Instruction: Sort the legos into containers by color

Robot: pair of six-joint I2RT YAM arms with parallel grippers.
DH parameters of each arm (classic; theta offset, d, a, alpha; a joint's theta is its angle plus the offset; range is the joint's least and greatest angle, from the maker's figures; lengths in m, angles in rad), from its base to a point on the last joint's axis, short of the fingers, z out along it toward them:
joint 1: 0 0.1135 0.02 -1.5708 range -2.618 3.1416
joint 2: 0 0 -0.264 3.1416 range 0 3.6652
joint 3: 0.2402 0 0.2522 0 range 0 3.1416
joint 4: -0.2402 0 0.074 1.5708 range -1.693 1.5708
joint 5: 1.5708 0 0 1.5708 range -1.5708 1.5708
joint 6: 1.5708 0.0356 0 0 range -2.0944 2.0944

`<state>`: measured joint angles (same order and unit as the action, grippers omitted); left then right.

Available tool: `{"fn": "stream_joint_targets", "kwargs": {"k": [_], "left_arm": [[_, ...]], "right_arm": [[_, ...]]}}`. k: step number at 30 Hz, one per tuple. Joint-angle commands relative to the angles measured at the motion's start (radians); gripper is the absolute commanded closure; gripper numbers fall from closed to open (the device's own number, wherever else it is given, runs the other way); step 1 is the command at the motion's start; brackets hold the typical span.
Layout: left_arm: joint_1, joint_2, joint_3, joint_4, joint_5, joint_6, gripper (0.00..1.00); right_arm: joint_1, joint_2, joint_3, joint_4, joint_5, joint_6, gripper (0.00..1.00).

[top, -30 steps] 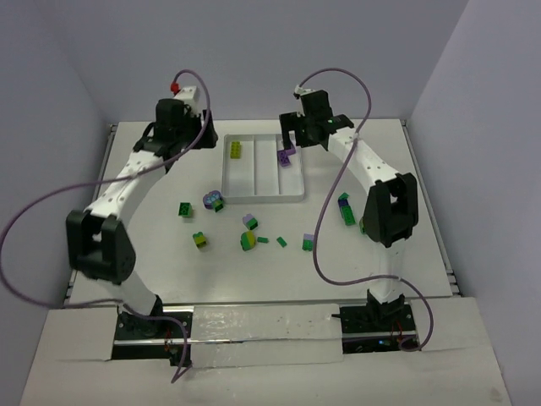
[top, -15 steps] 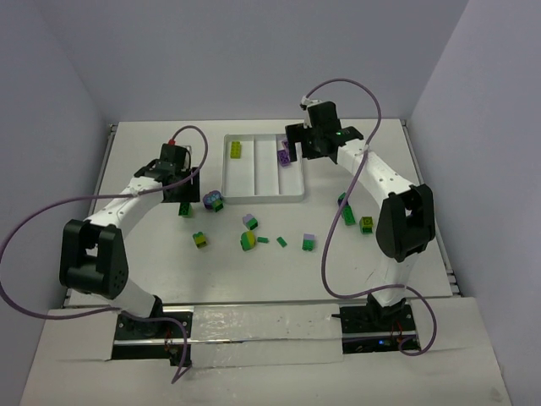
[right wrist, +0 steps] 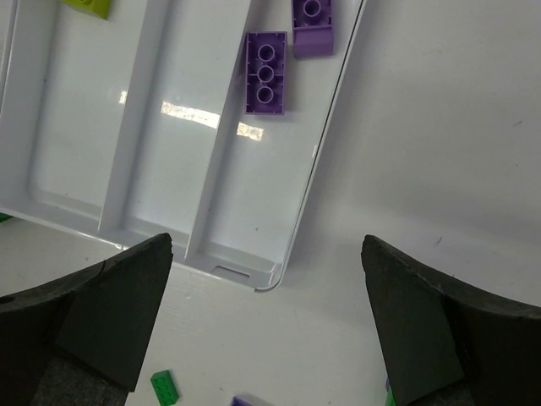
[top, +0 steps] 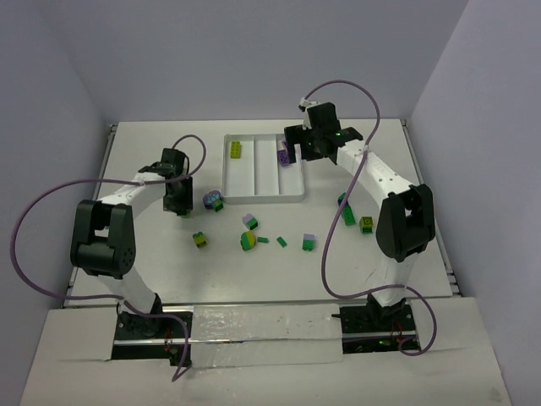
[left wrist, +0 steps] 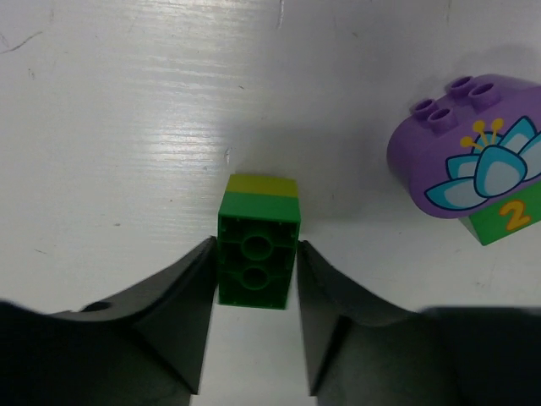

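Note:
My left gripper (top: 180, 205) is down on the table left of the white tray (top: 262, 198). In the left wrist view its jaws press both sides of a green brick with a yellow-green layer (left wrist: 258, 254) that lies on the table. My right gripper (top: 297, 150) hovers wide open and empty over the tray's right compartment. There two purple bricks (right wrist: 266, 72) lie, also seen from above (top: 286, 155). A yellow-green brick (top: 236, 150) lies in the left compartment. The middle compartment looks bare.
A purple rounded flower brick on a green one (left wrist: 469, 161) (top: 214, 200) lies right beside the left gripper. Several loose bricks lie in front of the tray (top: 248, 241), and two more to the right (top: 346, 210). A small green plate (right wrist: 165, 387) lies below the tray corner.
My left arm swung from the back left down to the table and closed round the green brick. My right gripper shifted slightly over the tray, then held still.

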<state>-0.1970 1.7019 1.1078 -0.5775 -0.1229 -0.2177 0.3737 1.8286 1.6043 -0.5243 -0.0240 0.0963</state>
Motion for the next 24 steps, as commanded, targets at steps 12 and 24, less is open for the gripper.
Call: {"fn": "stream_joint_targets", "kwargs": {"k": [12,24], "left_arm": [[0.079,-0.109,0.098,0.024,0.328,0.095,1.0],[0.097,-0.273,-0.031,0.451,1.301,-0.268,1.0]], "right_arm": [[0.017,-0.066,-0.04,0.084,-0.275,-0.009,0.0],[0.09,-0.315,-0.29,0.432,-0.732,-0.078,0.0]]}}
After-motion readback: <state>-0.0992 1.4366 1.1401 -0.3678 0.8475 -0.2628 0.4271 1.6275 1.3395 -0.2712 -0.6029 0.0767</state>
